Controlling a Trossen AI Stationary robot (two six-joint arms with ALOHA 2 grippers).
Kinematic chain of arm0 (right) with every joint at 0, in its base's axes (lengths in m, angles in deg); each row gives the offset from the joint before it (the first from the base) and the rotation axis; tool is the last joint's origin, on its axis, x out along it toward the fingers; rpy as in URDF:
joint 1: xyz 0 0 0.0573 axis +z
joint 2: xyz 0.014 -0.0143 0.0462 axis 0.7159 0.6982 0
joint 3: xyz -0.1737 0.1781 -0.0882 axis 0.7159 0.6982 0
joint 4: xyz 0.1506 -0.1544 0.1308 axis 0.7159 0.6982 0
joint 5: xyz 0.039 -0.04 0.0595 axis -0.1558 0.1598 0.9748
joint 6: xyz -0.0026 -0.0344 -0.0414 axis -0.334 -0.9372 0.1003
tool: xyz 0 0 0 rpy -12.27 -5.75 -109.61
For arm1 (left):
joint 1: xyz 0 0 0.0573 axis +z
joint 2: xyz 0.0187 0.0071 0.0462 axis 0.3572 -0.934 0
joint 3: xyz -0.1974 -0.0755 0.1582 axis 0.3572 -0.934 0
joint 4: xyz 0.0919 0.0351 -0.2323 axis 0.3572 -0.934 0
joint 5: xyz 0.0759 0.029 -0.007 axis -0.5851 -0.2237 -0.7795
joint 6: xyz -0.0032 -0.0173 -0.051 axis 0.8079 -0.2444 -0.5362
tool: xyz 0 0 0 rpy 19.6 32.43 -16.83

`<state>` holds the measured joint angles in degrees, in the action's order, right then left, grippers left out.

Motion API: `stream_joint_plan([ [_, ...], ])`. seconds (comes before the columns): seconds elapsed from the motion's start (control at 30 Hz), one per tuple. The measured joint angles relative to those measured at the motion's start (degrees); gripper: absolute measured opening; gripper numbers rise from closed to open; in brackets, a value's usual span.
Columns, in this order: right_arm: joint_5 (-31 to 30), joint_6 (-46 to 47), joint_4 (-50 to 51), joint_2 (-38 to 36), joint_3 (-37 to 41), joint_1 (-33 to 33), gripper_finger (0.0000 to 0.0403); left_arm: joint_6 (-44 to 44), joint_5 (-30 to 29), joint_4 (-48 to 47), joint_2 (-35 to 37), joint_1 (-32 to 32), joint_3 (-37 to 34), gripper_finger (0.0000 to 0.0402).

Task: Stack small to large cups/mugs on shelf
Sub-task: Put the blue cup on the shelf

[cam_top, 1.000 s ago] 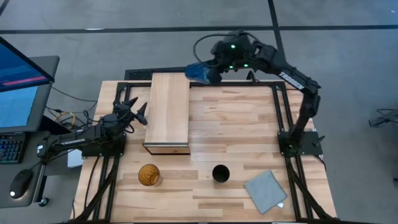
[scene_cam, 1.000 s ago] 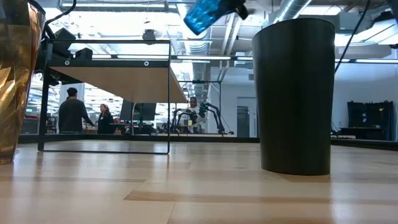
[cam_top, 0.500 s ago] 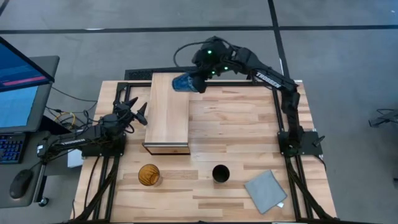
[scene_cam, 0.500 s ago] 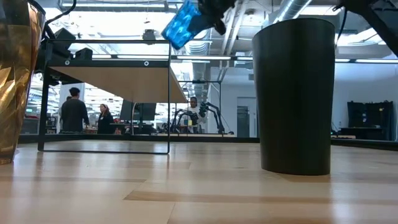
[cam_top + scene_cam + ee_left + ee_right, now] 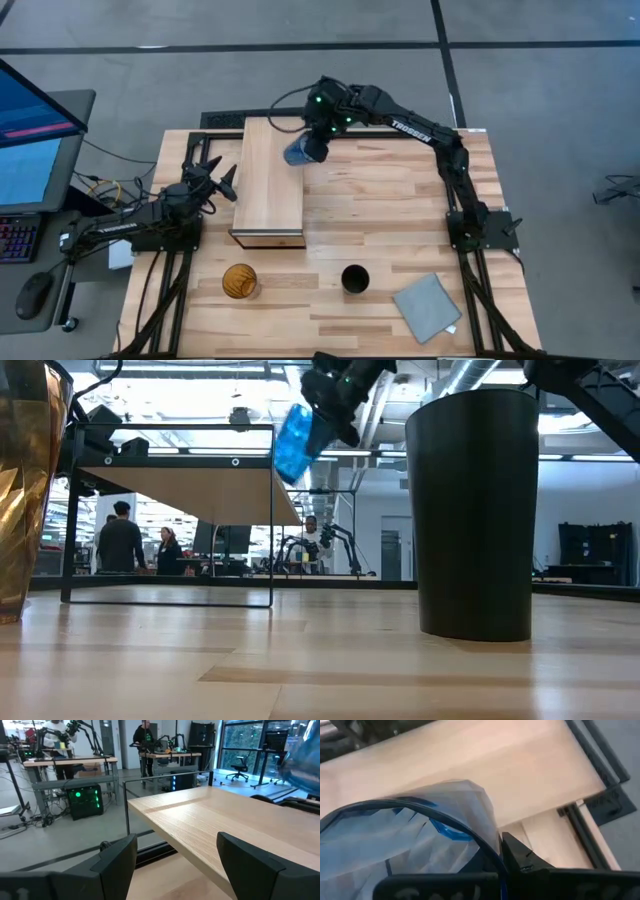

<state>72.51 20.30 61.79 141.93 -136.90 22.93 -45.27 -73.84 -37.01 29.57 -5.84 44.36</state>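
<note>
Right end effector (image 5: 308, 143) clenched on blue cup (image 5: 298, 152), now over the shelf's (image 5: 268, 180) far right edge; a second ago still out past the far end. Means transport nearly done, lowering and release next, probably. Cup tilted in the low view, hanging from the rim grip, shelf top directly below. Right arm stretched long across the surface (image 5: 390, 220). Left end effector (image 5: 212, 172) released, parked just beside the shelf's left side. Amber cup (image 5: 239, 281) and black cup (image 5: 354, 278) well behind, near the front edge.

grey folded cloth (image 5: 427, 306) at table's (image 5: 400, 200) near corner, monitor (image 5: 30, 140), people (image 5: 120, 540) beyond
</note>
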Motion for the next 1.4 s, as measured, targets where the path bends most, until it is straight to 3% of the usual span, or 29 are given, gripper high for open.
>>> stream_joint_plan([
  [0.87,-0.2,-2.1,1.3,2.7,0.2,1.0,0.0021,0.5,0.0,0.0,0.0,0.0,0.0,0.0265],
  [1.4,-0.2,-2.9,0.0,2.7,0.2,1.5,0.0063,0.5,0.0,0.0,0.0,0.0,0.0,0.0265],
])
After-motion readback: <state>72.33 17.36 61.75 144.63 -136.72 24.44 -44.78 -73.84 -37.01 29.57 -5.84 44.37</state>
